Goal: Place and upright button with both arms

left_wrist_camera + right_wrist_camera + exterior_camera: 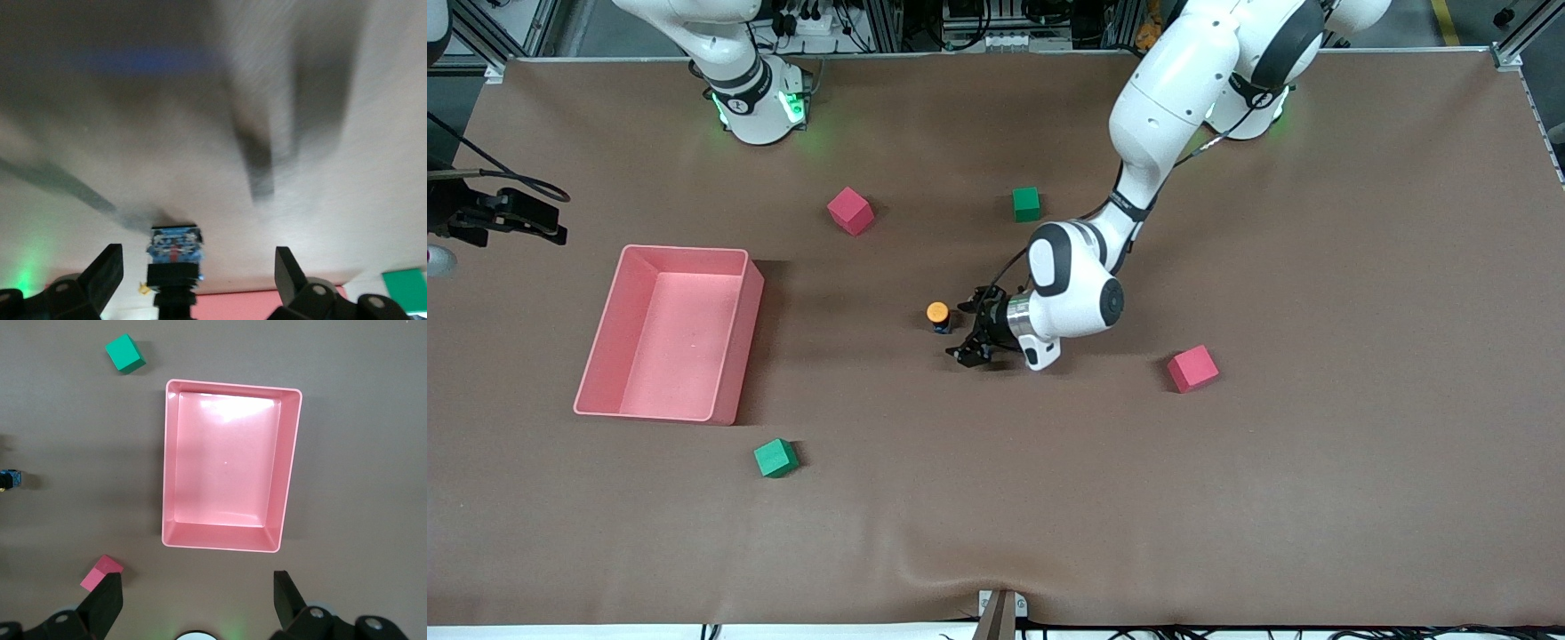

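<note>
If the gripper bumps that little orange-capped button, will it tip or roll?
The button stands upright on a small base, taller than wide, so a nudge probably tips it. Its round cap suggests it may then roll in a curve. It looks tiny beside the left gripper, so likely very light.

No readable text, labels, or numbers anywhere.

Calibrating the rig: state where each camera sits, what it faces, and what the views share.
Front view: high across the table, facing both bases; left gripper open beside the upright button.
Left wrist view: low, level with the button; own fingertips show.
Right wrist view: looking down on the pink bin; right gripper open.
Shared: button, bin.
</note>
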`<state>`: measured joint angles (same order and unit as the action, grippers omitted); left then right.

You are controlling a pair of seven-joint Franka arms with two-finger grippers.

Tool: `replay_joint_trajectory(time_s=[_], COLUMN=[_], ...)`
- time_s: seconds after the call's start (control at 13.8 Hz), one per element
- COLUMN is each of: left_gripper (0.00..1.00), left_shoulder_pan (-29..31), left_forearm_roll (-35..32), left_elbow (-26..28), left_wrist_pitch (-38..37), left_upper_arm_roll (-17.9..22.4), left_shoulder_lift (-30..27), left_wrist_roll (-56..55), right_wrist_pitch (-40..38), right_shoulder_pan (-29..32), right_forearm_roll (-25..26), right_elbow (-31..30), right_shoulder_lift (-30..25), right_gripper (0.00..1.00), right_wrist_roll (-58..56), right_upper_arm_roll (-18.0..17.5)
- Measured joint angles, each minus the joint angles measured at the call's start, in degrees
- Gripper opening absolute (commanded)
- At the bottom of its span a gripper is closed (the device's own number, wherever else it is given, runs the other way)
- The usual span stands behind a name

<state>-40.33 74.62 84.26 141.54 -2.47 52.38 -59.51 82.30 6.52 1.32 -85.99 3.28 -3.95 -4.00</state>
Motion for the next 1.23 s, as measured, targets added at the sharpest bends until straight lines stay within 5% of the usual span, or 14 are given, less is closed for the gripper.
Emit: replay_joint_trajectory(time_s=[0.36,0.87,1.23], left_gripper=[1.00,1.00,1.00], left_shoulder_pan=[7.91,22.59,25.82], left_forearm_roll=[-5.82,-37.15,-54.91], left_elbow=[1.10,-5.41,-7.01], left_wrist_pitch=[-1.90,-19.47,-24.43], left_upper_arm_roll=[0.63,0.65,0.63], left_shoulder_lift=[-6.83,-17.84,-25.21], left_wrist_roll=[-1.12,-6.12,4.04], right_wrist_pitch=[0.01,0.44,2.62], right_shoulder_pan=[-0.02,-0.27,-0.27], right_forearm_roll=[0.00,-3.82,-3.93], right_elbow=[0.00,0.37,2.07], right_shoulder_lift=[0.00,0.00,-0.02], right_gripper=[1.00,1.00,1.00], right_wrist_roll=[0.00,0.02,0.02], right_upper_arm_roll=[-0.02,-0.11,-0.09])
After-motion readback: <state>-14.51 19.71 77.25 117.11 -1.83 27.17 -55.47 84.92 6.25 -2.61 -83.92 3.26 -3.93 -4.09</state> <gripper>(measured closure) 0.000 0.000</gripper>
